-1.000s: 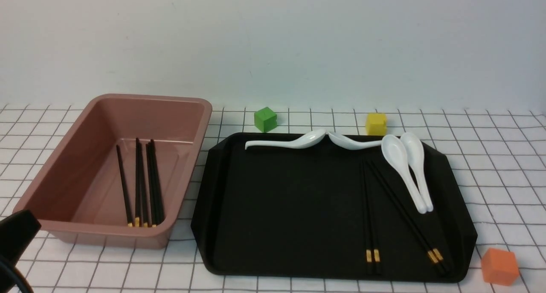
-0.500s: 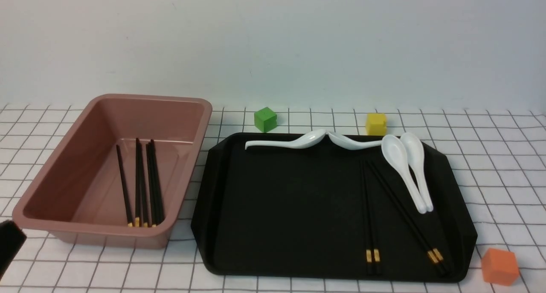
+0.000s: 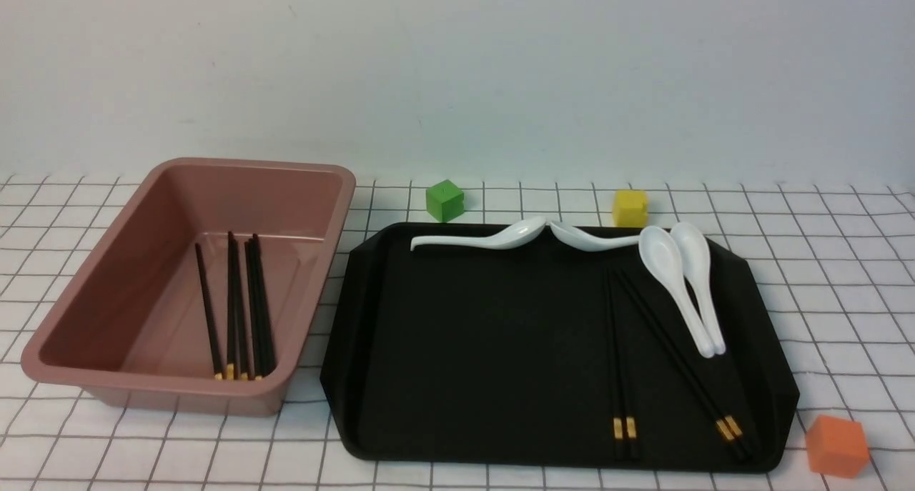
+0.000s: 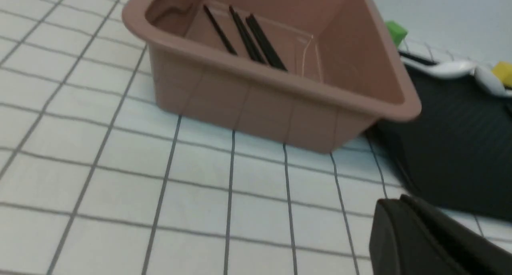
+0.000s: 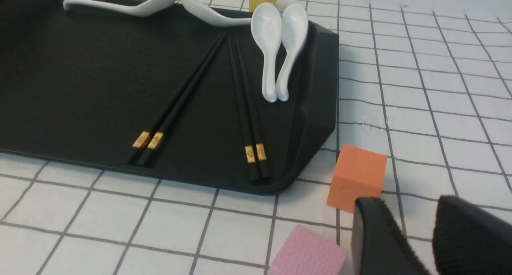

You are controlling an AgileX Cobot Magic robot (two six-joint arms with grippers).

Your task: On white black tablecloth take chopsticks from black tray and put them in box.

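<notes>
Nearest the right gripper (image 5: 416,239), fingers slightly spread, empty: the orange and pink cubes, then two chopstick pairs (image 3: 623,355) on the black tray (image 3: 465,348), long axes running near-to-far. Farther left, by the box (image 3: 107,291): left gripper (image 4: 432,239), perhaps closed.

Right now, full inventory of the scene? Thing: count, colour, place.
tablecloth: 1, white with black grid, under everything
box: 1, pink-brown, left
black tray: 1, right of box
chopsticks in box: several, black
chopsticks on tray: 4, black, gold bands, right part
spoons: 4, white, tray's far edge
cubes: green, yellow, orange, pink
left gripper: state unclear
right gripper: open, empty
</notes>
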